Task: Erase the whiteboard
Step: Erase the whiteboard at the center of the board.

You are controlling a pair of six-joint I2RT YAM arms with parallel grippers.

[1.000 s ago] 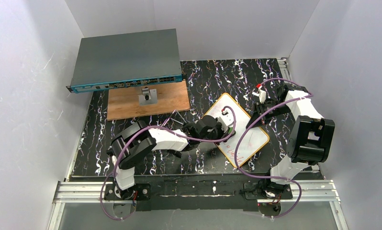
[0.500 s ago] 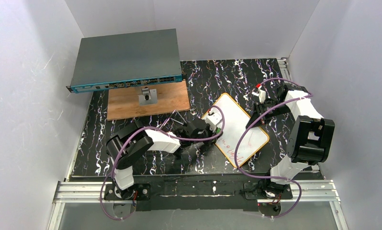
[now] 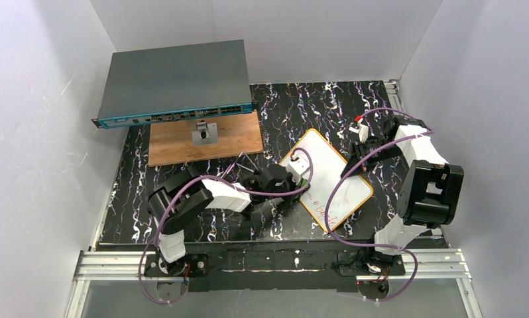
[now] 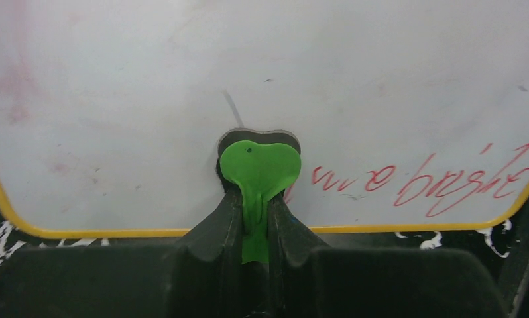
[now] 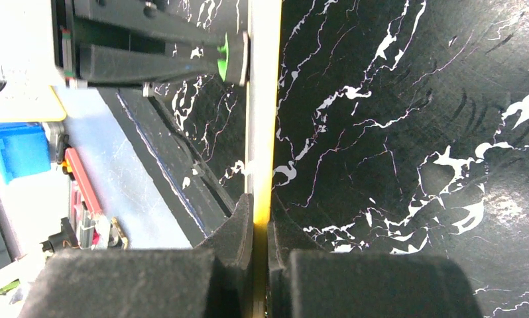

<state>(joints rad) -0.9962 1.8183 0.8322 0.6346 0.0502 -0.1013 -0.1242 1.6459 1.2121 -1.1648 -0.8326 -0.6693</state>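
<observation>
A white whiteboard (image 3: 328, 171) with a yellow rim lies tilted on the black marbled table. Red writing (image 4: 421, 182) runs along its near edge, also seen in the top view (image 3: 323, 207). My left gripper (image 3: 300, 173) is shut on a green eraser (image 4: 259, 167) whose dark pad presses on the board near its left edge. My right gripper (image 3: 354, 158) is shut on the board's yellow rim (image 5: 262, 132) at the right side. In the right wrist view the eraser (image 5: 223, 58) shows edge-on against the board.
A grey network switch (image 3: 172, 83) sits at the back left over a wooden board (image 3: 205, 139) with a small grey block (image 3: 204, 132). White walls close in the table on three sides. Purple cables loop over both arms.
My left gripper has dragged the eraser leftward across the board, from near its middle to its left edge. The right gripper and board have stayed put.
</observation>
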